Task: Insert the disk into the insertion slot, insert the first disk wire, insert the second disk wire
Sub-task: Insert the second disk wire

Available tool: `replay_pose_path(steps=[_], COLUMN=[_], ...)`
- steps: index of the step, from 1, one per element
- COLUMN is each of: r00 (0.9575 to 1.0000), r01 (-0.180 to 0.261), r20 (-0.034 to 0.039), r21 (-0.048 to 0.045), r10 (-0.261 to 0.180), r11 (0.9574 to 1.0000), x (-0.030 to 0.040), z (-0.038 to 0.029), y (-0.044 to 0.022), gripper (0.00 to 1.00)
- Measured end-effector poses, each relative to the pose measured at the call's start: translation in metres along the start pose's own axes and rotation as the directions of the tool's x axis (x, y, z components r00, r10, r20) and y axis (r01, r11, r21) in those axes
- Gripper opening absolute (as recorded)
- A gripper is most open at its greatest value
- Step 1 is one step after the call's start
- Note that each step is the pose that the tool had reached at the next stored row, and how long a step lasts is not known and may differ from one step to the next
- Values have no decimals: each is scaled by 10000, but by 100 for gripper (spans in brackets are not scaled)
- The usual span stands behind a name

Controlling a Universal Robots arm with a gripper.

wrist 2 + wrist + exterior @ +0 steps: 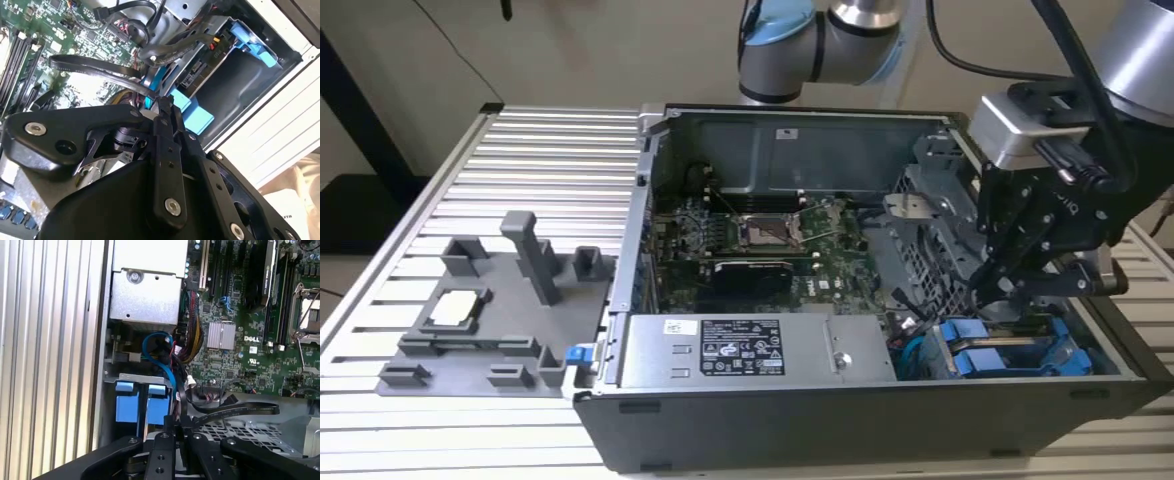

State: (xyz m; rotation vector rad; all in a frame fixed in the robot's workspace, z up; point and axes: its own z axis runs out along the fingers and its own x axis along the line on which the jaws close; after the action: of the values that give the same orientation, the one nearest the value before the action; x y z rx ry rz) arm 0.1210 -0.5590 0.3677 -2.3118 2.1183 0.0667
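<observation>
The disk (1007, 355) already sits in the insertion slot (1067, 335); my fingers (169, 427), pressed together, pinch a black wire (220, 412) beside it, wiring unfinished

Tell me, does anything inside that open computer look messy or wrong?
Nothing looks damaged. Loose black flat cables and a curling blue cable lie unplugged over the grey metal drive cage, beside the blue drive tabs near the black gripper.

A ribbed aluminium bench (547, 150) carries two items. An open computer case (854, 420) occupies the half toward the exterior view's right. A grey fixture plate (494, 330) with upright posts lies beside it, stopping short of the bench's edge on the exterior view's left.
</observation>
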Motion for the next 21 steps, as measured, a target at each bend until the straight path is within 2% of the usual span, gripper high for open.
replay_pose_path(steps=[4, 11, 12, 13, 15, 16, 17, 21], r00=[10000, 10000, 10000, 9999, 9991, 9987, 9986, 9985], r01=[-9, -18, -16, -19, -49, -59, -64, -110], r20=[27, 67, 87, 148, 408, 502, 529, 530], r21=[-268, -585, -595, -590, -567, -559, -556, -557], r10=[10, 22, 21, 28, 72, 87, 93, 139], r11=[9996, 9983, 9982, 9983, 9984, 9984, 9984, 9984], x=[40, 137, 147, 149, 150, 153, 161, 216], z=[2, 7, 12, 16, 22, 25, 26, 33], y=[-98, -236, -247, -249, -249, -249, -253, -262], gripper=[16, 16, 16, 16, 16, 16, 16, 16])
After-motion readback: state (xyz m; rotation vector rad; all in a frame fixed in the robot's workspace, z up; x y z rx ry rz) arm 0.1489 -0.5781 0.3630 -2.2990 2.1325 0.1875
